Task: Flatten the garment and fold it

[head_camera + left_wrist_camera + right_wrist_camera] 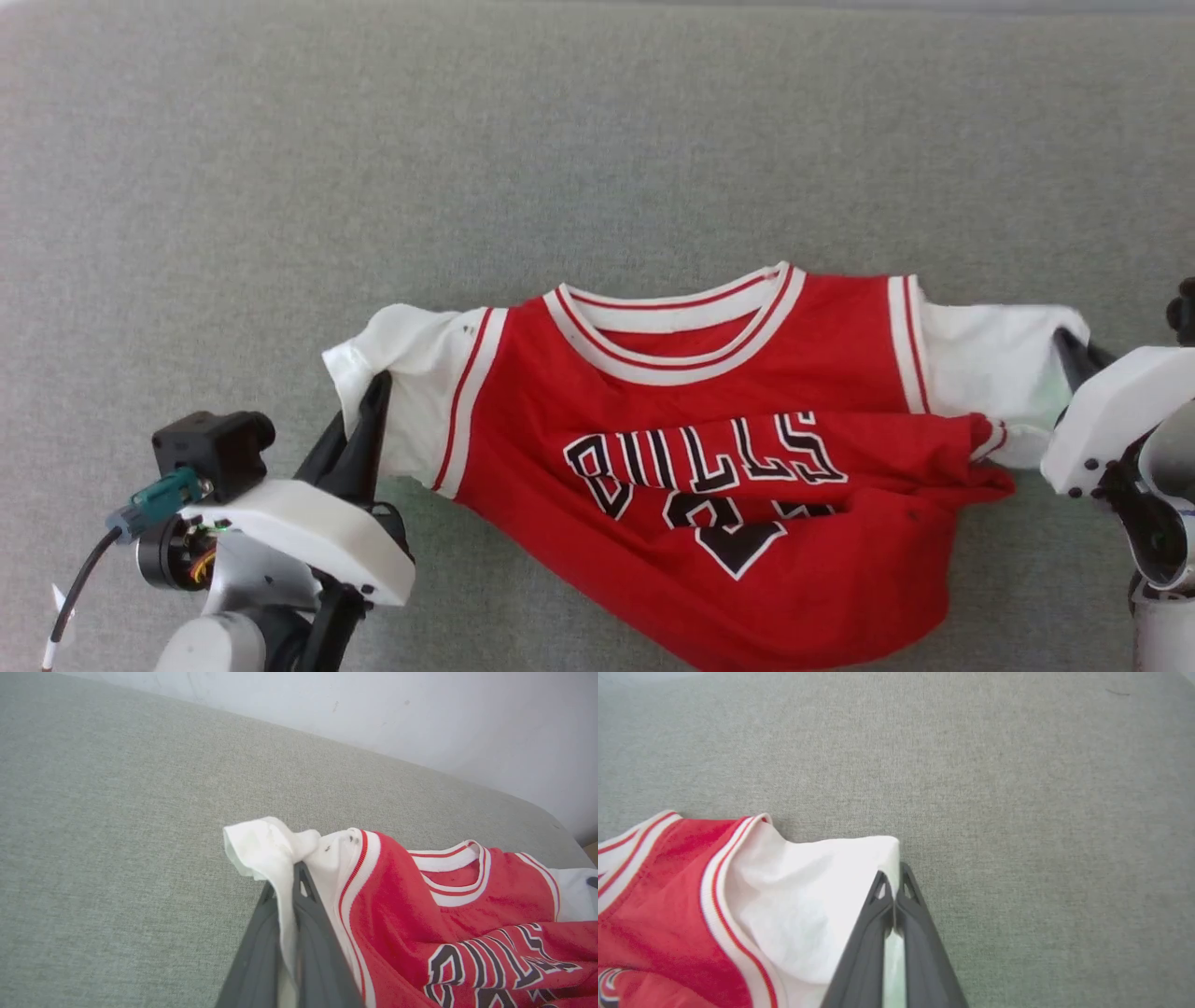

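The garment [709, 448], a red shirt with white sleeves and black "BULLS" print, lies front up on the grey surface, its lower part bunched and creased. My left gripper [373, 397] is shut on the white sleeve at the shirt's left end; in the left wrist view the white cloth [261, 849] is pinched between the dark fingers [308, 914]. My right gripper [1074, 350] is shut on the other white sleeve [817, 891], whose edge runs between the fingers [873, 919] in the right wrist view.
A grey fabric surface [560, 140] spreads wide beyond the shirt. A pale wall [420, 709] rises behind its far edge in the left wrist view.
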